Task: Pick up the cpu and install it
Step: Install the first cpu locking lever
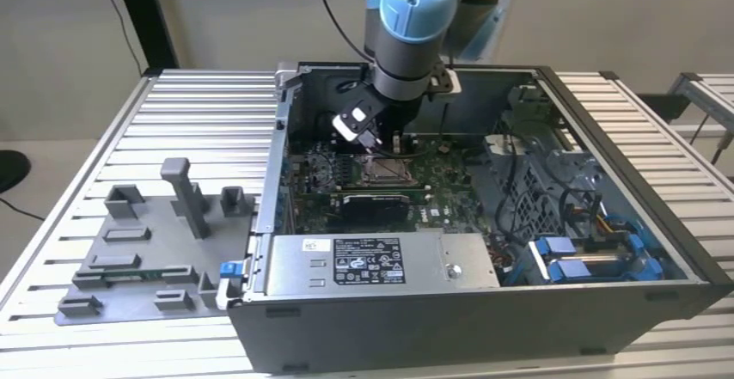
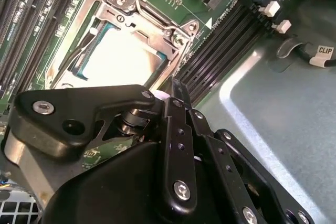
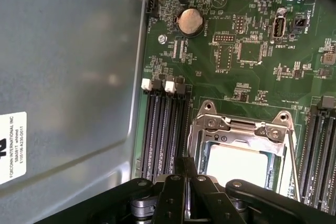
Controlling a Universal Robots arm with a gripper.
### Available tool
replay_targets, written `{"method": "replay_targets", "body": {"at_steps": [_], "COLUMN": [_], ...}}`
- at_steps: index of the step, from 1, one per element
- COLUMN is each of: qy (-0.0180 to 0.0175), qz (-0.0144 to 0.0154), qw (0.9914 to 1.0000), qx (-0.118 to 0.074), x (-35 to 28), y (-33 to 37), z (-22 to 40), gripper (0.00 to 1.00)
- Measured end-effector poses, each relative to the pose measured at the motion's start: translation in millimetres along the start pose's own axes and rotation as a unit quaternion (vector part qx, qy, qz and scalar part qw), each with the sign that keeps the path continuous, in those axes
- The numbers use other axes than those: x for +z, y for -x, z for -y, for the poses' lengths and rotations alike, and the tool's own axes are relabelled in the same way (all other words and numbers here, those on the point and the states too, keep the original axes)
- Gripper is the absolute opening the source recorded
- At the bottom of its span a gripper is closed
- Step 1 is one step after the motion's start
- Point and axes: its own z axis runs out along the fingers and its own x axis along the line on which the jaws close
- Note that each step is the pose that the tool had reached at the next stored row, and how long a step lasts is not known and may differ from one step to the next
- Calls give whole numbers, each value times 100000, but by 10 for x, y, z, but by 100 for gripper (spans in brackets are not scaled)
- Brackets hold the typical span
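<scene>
Here I see the large open grey metal computer case on the ribbed table, the green circuit board on its floor. My arm's black gripper hangs low over the silver metal-framed socket. The small pale silver square cpu lies seated inside that frame in both wrist views. The fingers are closed.

Open computer case beside grey fixture tray on slatted table.
</scene>
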Motion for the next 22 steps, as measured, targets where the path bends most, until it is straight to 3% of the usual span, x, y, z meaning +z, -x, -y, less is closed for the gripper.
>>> {"method": "replay_targets", "body": {"at_steps": [22], "qy": [5], "qz": [-3], "qw": [100000], "qx": [2], "x": [33], "y": [15], "z": [-79], "gripper": [0]}}
